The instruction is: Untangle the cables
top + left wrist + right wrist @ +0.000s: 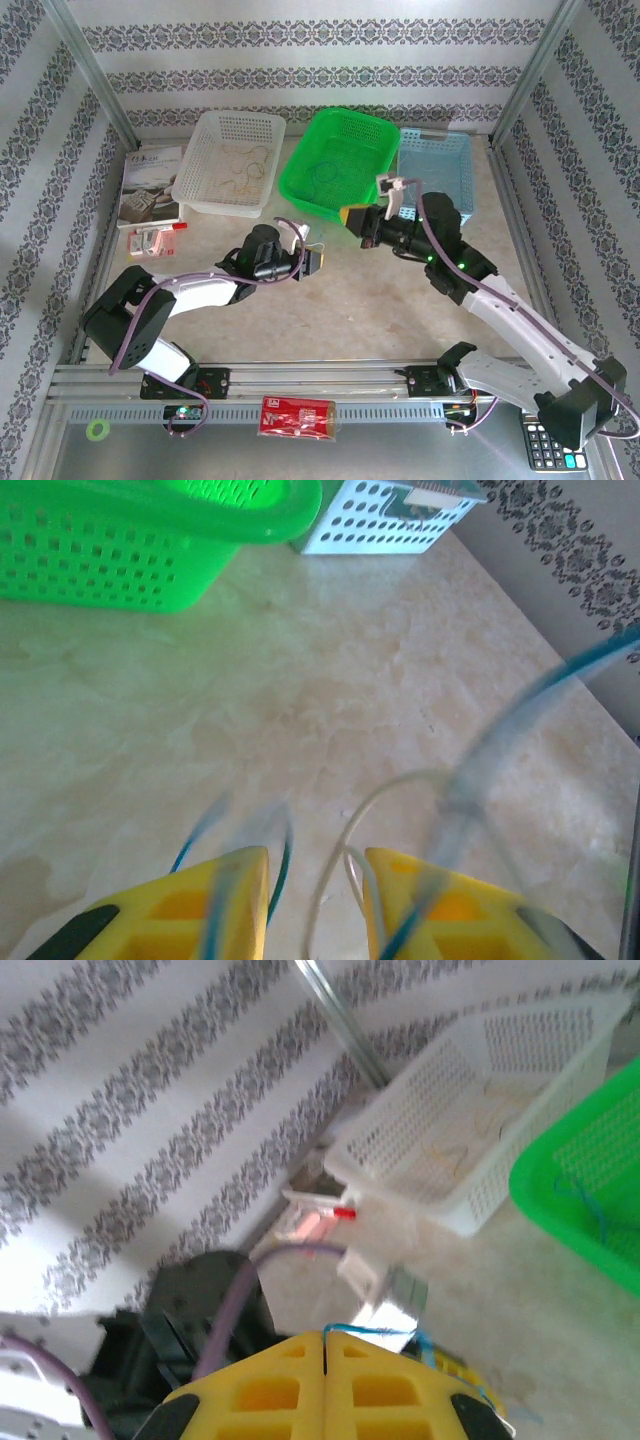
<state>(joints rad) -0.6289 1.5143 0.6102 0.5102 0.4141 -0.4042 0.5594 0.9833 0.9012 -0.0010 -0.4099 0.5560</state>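
Observation:
My right gripper (347, 216) (325, 1333) is shut, with a thin blue cable (385, 1332) pinched at its tips and running off to the right. That blue cable (560, 675) rises blurred toward the upper right in the left wrist view, and loops hang over both yellow fingers. My left gripper (312, 262) (315, 855) is just below and left of the right one. Its jaws stand apart, and a whitish cable loop (385, 790) hangs in the gap, not pinched. Yellowish cables (250, 165) lie in the white basket (200, 190), and a blue one (325, 178) lies in the green basket (300, 190).
A blue basket (455, 195) stands right of the green one at the back. A booklet (150, 185) and a red-and-white packet (158, 240) lie at the left. On the front rail are a red pack (298, 415), a green ring (97, 430) and a calculator (548, 445).

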